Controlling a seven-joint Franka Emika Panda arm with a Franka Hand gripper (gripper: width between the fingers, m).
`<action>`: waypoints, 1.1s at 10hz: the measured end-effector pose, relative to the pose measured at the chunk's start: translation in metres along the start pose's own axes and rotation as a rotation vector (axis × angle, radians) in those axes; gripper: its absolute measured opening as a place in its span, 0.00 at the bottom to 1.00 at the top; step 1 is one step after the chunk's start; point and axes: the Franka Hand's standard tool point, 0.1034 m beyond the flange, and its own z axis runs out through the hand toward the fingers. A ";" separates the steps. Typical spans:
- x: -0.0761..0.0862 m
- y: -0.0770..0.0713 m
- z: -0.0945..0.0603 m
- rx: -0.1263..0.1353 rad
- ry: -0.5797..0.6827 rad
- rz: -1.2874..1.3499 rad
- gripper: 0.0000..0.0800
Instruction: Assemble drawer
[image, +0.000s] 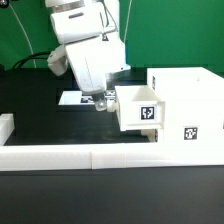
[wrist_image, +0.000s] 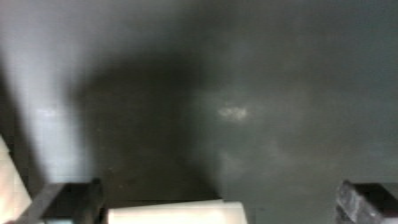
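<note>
The white box housing (image: 192, 108) stands at the exterior view's right with a square tag on its front. One white tagged tray (image: 140, 110) sticks out of the housing's side toward the exterior view's left. My gripper (image: 103, 101) hangs low at the tray's outer end, close to or touching it. In the wrist view my gripper (wrist_image: 219, 206) is open, its dark fingers (wrist_image: 68, 203) wide apart, with a white edge of the tray (wrist_image: 169, 213) between them nearer one finger. A second, closed tray is partly in view below the open one.
The marker board (image: 76, 98) lies on the black table behind my gripper. A long low white rail (image: 100, 156) runs along the table's front edge. A short white rail end (image: 5, 128) sits at the exterior view's left.
</note>
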 end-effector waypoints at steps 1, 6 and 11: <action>0.006 0.000 0.002 0.004 0.001 0.014 0.81; 0.036 0.000 0.008 0.014 0.004 0.081 0.81; 0.059 -0.001 0.013 0.023 0.003 0.118 0.81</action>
